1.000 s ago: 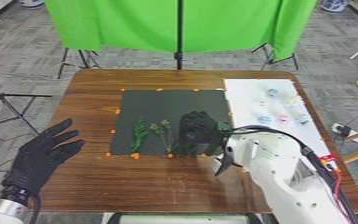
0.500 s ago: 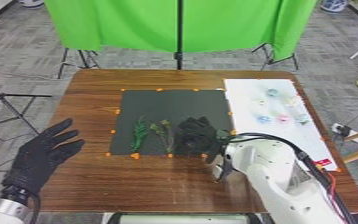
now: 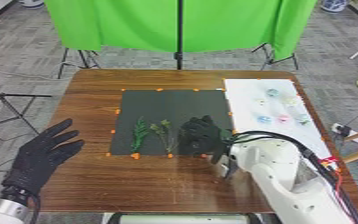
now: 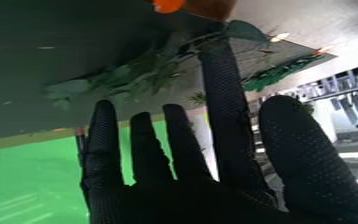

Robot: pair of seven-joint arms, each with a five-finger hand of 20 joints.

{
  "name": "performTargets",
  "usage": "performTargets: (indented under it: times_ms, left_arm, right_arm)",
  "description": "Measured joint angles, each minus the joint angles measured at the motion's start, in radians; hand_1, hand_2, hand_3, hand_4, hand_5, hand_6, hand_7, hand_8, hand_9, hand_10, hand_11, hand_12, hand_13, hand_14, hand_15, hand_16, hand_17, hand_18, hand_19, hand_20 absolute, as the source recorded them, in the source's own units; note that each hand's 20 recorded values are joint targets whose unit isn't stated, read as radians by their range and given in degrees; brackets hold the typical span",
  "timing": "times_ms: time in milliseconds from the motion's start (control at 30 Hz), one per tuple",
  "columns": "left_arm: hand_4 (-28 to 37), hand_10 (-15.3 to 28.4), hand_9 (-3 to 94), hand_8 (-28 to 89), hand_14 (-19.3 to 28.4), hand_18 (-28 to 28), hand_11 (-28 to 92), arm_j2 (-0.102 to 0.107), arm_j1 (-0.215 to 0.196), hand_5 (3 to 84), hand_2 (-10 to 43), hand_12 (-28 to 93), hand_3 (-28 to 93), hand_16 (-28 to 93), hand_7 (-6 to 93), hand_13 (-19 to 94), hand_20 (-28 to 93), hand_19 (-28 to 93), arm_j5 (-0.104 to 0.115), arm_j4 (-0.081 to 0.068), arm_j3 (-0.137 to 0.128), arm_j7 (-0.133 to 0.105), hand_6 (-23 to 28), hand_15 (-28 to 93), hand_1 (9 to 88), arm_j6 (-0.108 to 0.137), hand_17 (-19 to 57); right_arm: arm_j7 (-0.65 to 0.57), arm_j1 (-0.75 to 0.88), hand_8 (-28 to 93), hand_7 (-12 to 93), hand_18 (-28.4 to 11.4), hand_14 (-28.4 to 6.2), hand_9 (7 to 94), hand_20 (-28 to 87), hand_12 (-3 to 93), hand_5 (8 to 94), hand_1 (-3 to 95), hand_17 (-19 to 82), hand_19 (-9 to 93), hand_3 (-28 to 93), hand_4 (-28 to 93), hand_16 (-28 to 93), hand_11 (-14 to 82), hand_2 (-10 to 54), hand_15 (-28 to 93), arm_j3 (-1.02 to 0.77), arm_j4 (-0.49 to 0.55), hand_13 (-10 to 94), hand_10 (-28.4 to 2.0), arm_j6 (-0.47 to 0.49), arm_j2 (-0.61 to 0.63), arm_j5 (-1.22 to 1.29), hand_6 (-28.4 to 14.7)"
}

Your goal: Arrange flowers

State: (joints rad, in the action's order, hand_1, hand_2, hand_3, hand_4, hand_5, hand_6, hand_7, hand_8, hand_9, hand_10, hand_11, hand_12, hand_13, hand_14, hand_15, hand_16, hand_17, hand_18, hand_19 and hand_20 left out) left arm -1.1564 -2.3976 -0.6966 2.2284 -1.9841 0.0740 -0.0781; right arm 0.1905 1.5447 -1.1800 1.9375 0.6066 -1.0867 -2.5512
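Leafy stem [image 4: 69, 87] probably lies just under right hand [image 3: 200, 134], long axis near-far; fingers straight, spread, holding nothing.

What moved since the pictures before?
The right hand moved down a little, over the dark mat. The left hand, the green fern-like sprig and the pink flower stayed put.

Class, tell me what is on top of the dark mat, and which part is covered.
On the dark mat lie a full green sprig and a thinner sprig; a leafy stem shows by the right hand. What is directly beneath that hand in the head view is covered.
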Motion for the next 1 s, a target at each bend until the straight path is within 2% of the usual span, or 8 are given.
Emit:
performTargets:
  times_ms: [500, 767, 900, 1000]
  left_arm:
    - [-26.1, 13.0, 29.2, -12, 15.9, 23.5, 31, 0.0, 0.0, 33.7, -0.4, 14, 71, -3, 25.0, 27, 10, 54, 0.0, 0.0, 0.0, 0.0, 1.9, 47, 26.0, 0.001, -7.1]
    - [-26.1, 12.9, 29.3, -12, 15.9, 23.5, 31, 0.0, 0.0, 33.6, -0.5, 14, 71, -3, 25.1, 27, 10, 54, 0.0, 0.0, 0.0, 0.0, 1.8, 47, 26.0, 0.001, -7.1]
    - [-26.1, 12.9, 29.2, -12, 15.9, 23.5, 31, 0.0, -0.001, 33.7, -0.5, 14, 71, -2, 25.0, 27, 10, 54, 0.0, 0.0, 0.0, -0.001, 1.8, 47, 26.0, 0.001, -7.1]
    - [-26.0, 12.8, 29.3, -12, 15.8, 23.6, 31, 0.0, -0.003, 33.6, -0.4, 14, 71, -2, 25.0, 27, 10, 54, 0.0, 0.0, 0.0, -0.002, 1.8, 47, 26.0, 0.001, -7.2]
  right_arm:
    - [0.021, -0.018, -17, 21, -19.6, -9.6, 24.5, 33, 22.9, 64.5, 5.9, -16, 53, 93, -13, 46, 7.7, 30.0, 5, -0.013, 0.001, 12, -8.0, 0.002, 0.058, -0.01, -1.1]
    - [0.021, -0.013, -17, 21, -19.9, -9.8, 25.6, 33, 22.5, 64.3, 5.5, -16, 52, 93, -13, 45, 8.1, 28.0, 6, -0.029, 0.001, 13, -9.4, 0.011, 0.056, -0.003, -0.9]
    - [0.011, 0.006, -18, 22, -20.5, -10.0, 26.8, 33, 22.4, 62.8, 7.1, -14, 53, 93, -15, 43, 9.6, 24.6, 9, -0.061, -0.001, 15, -10.8, 0.014, 0.05, 0.079, -1.0]
    - [-0.052, 0.025, -16, 19, -20.7, -10.3, 27.8, 36, 21.7, 59.9, 8.5, -13, 54, 92, -20, 37, 10.8, 19.1, 15, -0.102, -0.002, 15, -11.3, 0.014, 0.035, 0.278, -0.9]
